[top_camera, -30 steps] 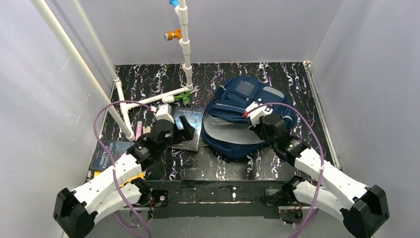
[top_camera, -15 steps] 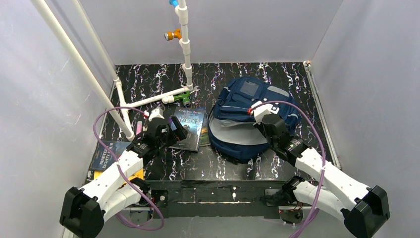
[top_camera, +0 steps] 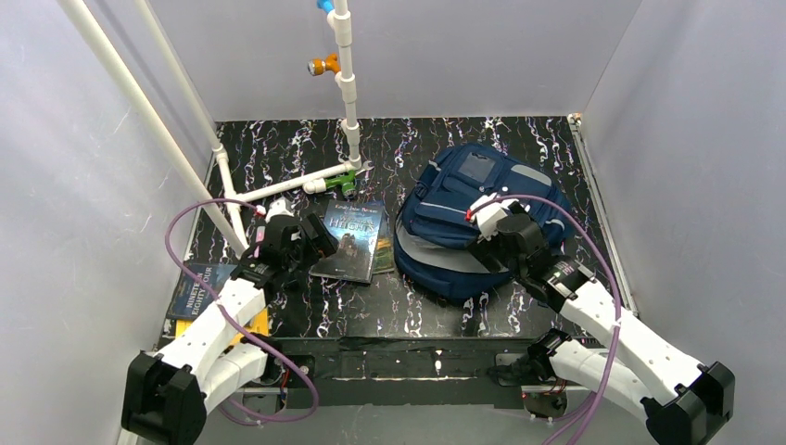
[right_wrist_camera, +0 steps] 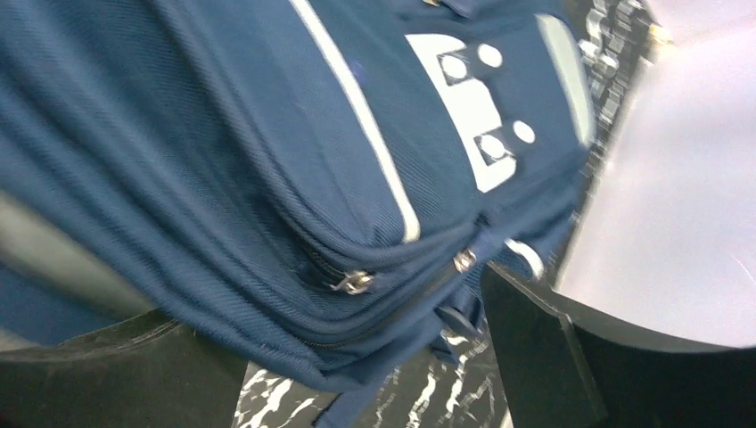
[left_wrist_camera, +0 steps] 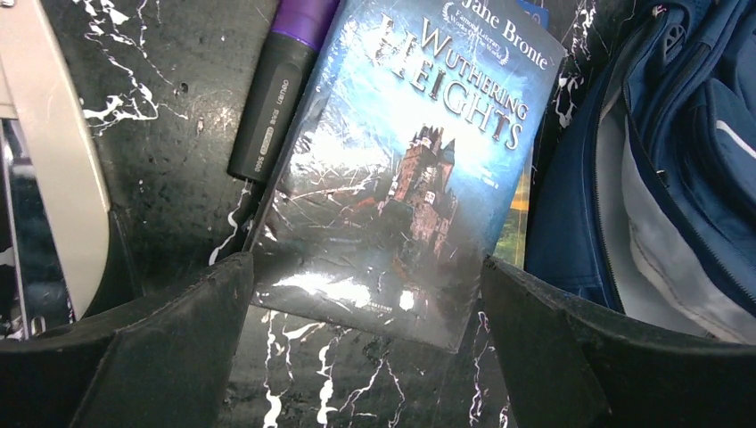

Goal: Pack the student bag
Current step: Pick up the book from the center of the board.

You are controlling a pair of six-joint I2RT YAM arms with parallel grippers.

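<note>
Nearest the arm bases, at the left edge of the counter (top_camera: 278, 158), a blue book (top_camera: 199, 289) lies flat; its cover seems to read "Nineteen Eighty Four", though the letters are small. Just beyond it the left pincer (left_wrist_camera: 365, 276) hovers low with its jaws wide apart, holding nothing, its fingers on either side of the near edge of a glossy paperback (left_wrist_camera: 401, 178). That cover reads "Wuthering Heights" under "Jane Bronte", above a dark castle. A second book (left_wrist_camera: 513, 232) peeks out from beneath it as a yellow-green strip. A purple-capped marker (left_wrist_camera: 276, 98) lies against the paperback's left edge; the print on its barrel is too fine to read.

To the right, the student bag (top_camera: 463, 199) lies on the right half of the counter, just beside the paperback. Its main compartment gapes toward the books and shows a pale grey lining. The right pincer (right_wrist_camera: 330, 299) sits at the bag's near right side, jaws apart and not clamped on the fabric, with a zip seam and two metal pullers in front of it.

Nothing can be seen inside the bag, while the books and the marker all rest outside it, so the packing looks barely begun and every item is left to load. Farthest back stands a white pipe frame (top_camera: 278, 190).
</note>
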